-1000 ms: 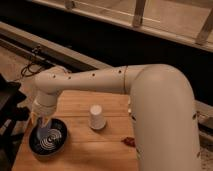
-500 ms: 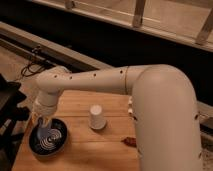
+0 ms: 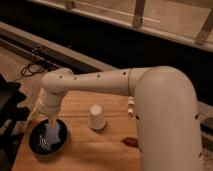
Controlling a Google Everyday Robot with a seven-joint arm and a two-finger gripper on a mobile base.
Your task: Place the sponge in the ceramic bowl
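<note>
A dark ceramic bowl [image 3: 36, 146] with pale rings inside sits at the near left corner of the wooden table. A pale bluish sponge [image 3: 52, 134] stands in the bowl, leaning slightly. My gripper [image 3: 50, 123] slants down from the white arm, directly over the sponge and just inside the bowl's rim. Its tip meets the top of the sponge, and it has let go of the sponge.
A white cup [image 3: 96, 116] stands upright mid-table, right of the bowl. A small reddish-brown object [image 3: 129, 141] lies near the arm's thick segment. The big white arm [image 3: 165, 115] covers the table's right side. Dark furniture [image 3: 10, 107] stands left of the table edge.
The gripper has stayed over the bowl with hardly any shift. The pale sponge now shows more plainly beneath it inside the bowl.
</note>
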